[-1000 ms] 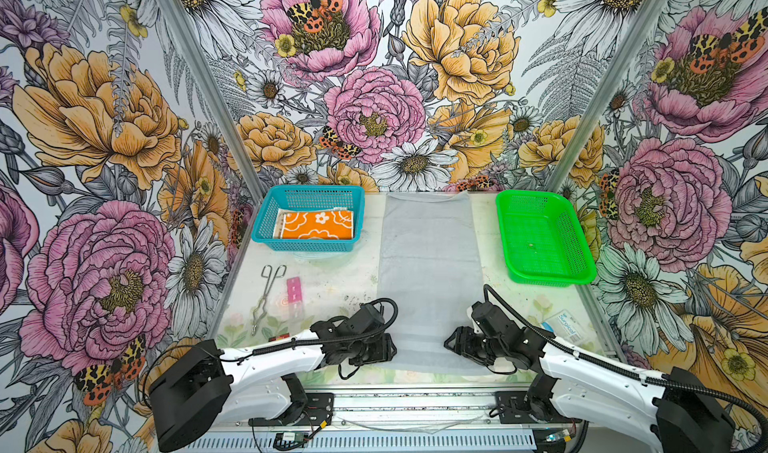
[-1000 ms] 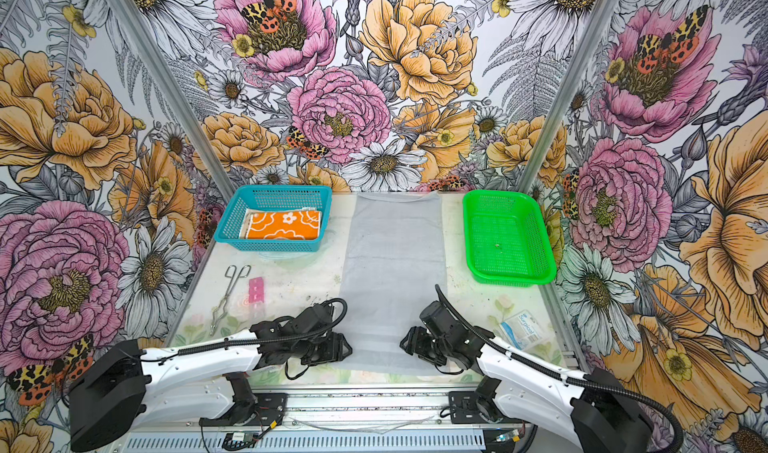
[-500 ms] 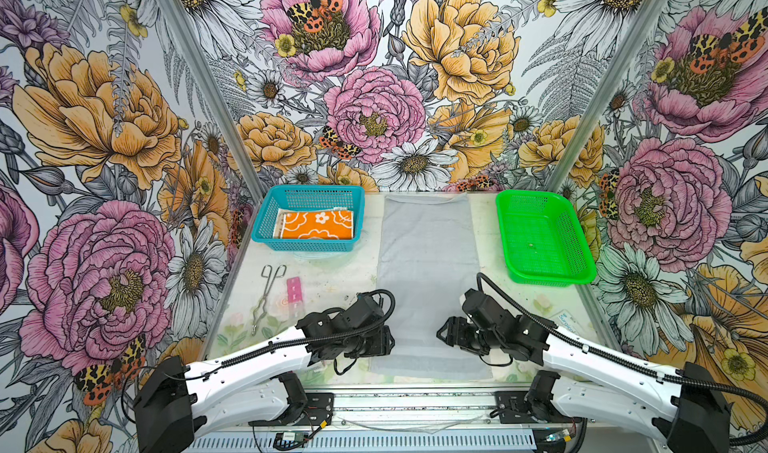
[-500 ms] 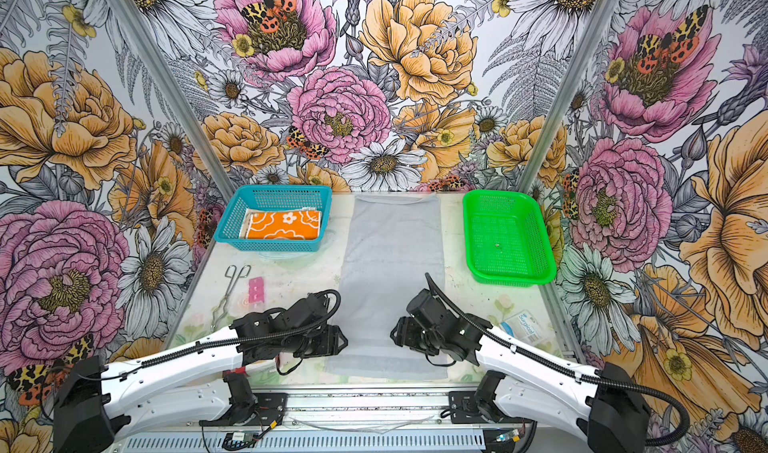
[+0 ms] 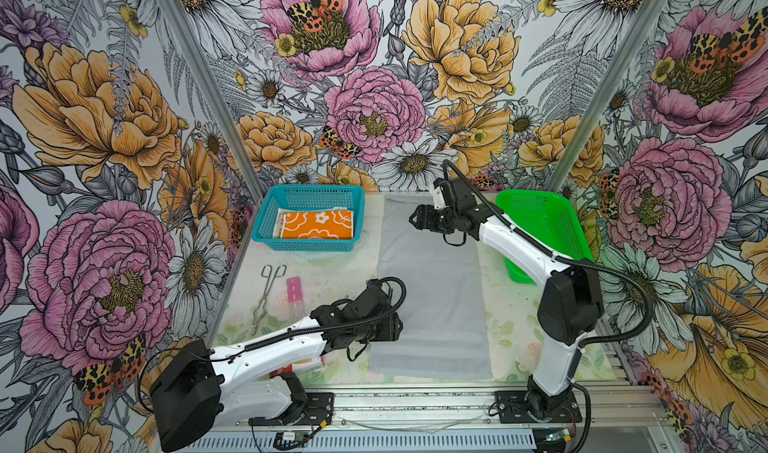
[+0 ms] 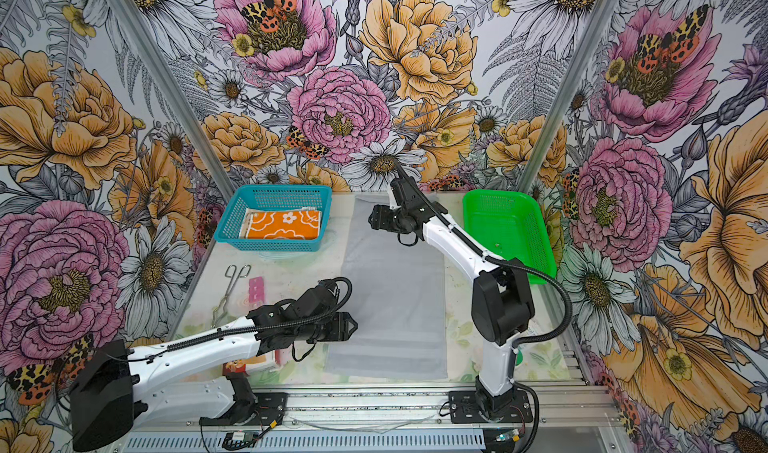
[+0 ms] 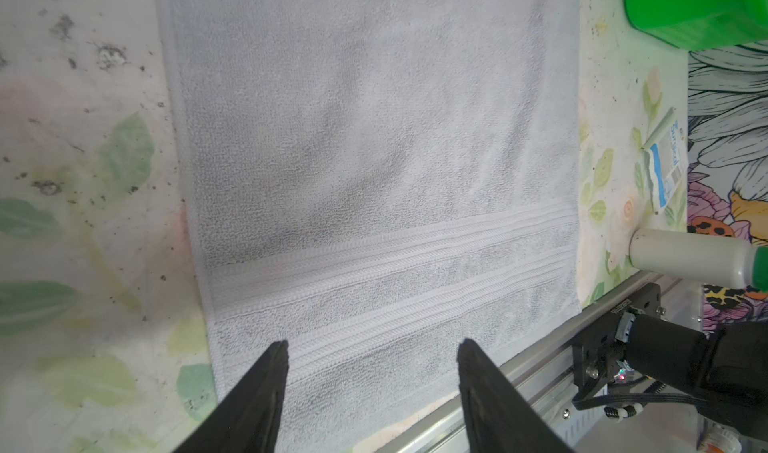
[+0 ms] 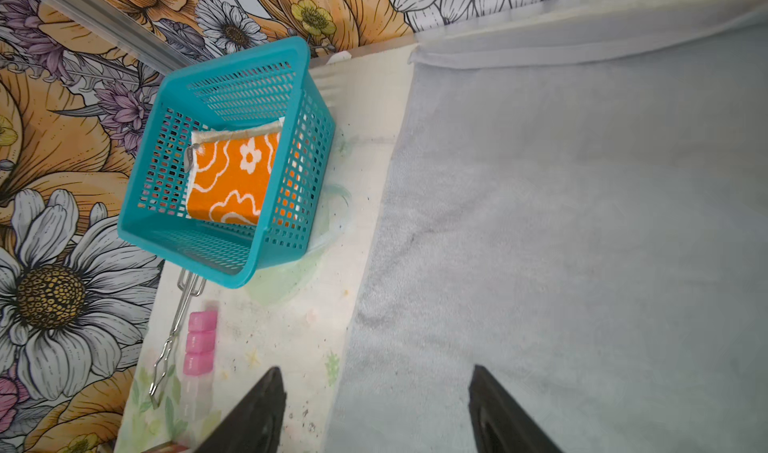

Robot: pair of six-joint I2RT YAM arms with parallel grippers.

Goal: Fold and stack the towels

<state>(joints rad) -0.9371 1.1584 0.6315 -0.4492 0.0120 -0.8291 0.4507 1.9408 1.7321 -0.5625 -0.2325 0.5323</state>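
Note:
A large grey towel (image 5: 432, 289) (image 6: 395, 289) lies flat and lengthwise down the middle of the table. My left gripper (image 5: 399, 326) (image 7: 372, 347) hovers open at its near left side, over the ribbed band, holding nothing. My right gripper (image 5: 411, 218) (image 8: 376, 372) hangs open above the towel's far left part, straddling its edge, also empty. An orange towel with white flowers (image 5: 318, 224) (image 8: 232, 176) lies folded in the blue basket (image 5: 311, 189), and a cream edge (image 8: 237, 133) shows beneath it.
A green basket (image 5: 536, 206) stands at the far right, close to the right arm. Metal tongs (image 5: 266, 293) and a pink strip (image 5: 293, 289) lie left of the towel. A white bottle (image 7: 690, 260) and a blue-and-white packet (image 7: 665, 164) are near the front right.
The right arm has lifted from the towel's near right corner and swung to its far end, jaws a little wider. The left gripper has crept slightly farther along the left edge.

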